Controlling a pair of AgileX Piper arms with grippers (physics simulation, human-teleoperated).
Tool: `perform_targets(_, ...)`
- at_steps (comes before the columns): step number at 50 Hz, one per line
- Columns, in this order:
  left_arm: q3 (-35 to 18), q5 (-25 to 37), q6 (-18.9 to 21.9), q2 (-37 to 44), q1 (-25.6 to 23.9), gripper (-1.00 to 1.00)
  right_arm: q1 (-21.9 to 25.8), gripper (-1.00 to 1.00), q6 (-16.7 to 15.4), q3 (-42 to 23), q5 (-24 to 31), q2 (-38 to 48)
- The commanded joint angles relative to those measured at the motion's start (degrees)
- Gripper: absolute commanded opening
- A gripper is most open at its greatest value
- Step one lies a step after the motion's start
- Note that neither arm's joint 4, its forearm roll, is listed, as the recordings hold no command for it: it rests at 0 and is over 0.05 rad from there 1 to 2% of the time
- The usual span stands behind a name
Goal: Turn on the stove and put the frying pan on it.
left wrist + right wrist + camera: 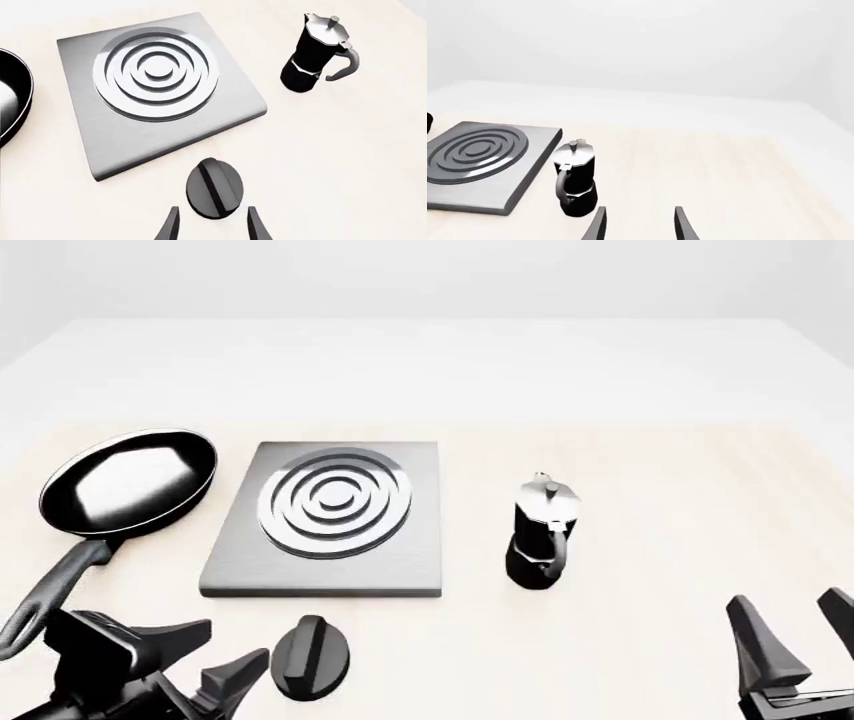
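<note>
Stove [324, 520] | just beyond knob [310, 658] | left end effector [211, 226] spread wide beside knob

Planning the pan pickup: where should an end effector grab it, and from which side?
Grip the pan's long handle. It angles toward the near left edge, right by the left end effector, which could come down from above. The round rim is too wide.
</note>
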Motion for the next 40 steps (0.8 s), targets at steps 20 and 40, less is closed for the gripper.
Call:
perform_targets(20,4.4,-25.5,-1.4,24.8,-3.9,1.00,1.0,1.00,0.4,0.0,0.3,-0.3)
perform_targets(40,5.6,-39.8,-3.1,39.4,-5.1,1.00,0.9,1.00,0.1,0.0,0.6,-0.5)
